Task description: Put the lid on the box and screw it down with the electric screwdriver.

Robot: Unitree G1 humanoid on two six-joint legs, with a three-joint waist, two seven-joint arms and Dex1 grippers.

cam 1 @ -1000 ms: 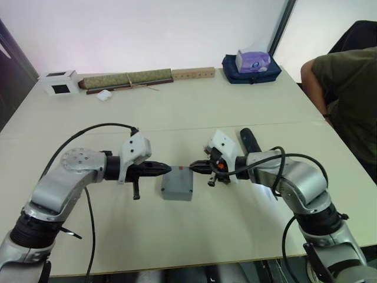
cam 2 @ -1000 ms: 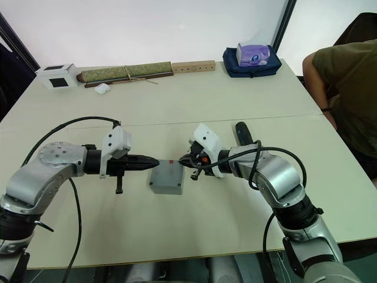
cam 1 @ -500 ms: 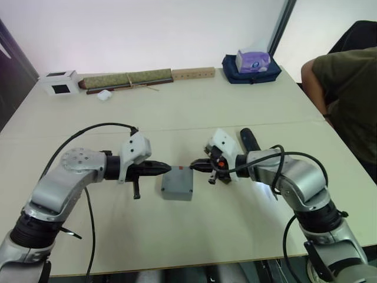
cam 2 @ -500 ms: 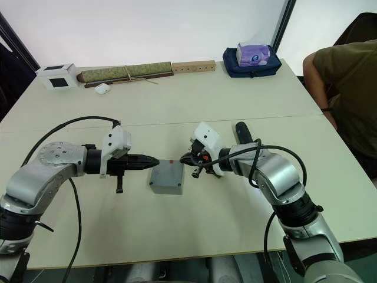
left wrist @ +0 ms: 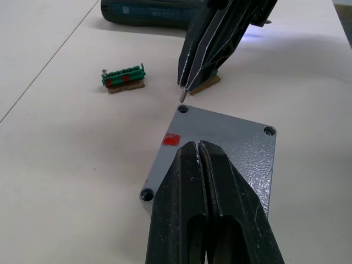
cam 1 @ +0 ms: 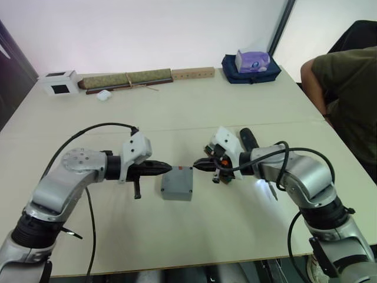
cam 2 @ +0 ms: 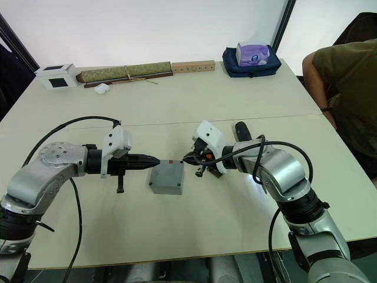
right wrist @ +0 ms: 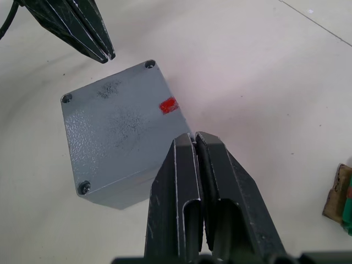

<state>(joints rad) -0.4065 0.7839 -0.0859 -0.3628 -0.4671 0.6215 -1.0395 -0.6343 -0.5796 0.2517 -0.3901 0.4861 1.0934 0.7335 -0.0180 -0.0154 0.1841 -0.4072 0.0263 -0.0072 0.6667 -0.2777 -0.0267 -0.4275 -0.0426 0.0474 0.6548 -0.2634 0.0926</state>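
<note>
**Left wrist view: lid is on, screws come next**

You can see the lid (left wrist: 212, 151) sitting on the box (cam 1: 177, 184) in the middle of the table (cam 1: 194, 112). Your left gripper (cam 1: 169, 168) and right gripper (cam 1: 196, 167) are both pressed together — the left holding nothing, the right a small screw. The electric screwdriver (cam 1: 248, 140) lies just behind your right arm. Reach for it slowly — a bump could push the lid off its holes.
</note>
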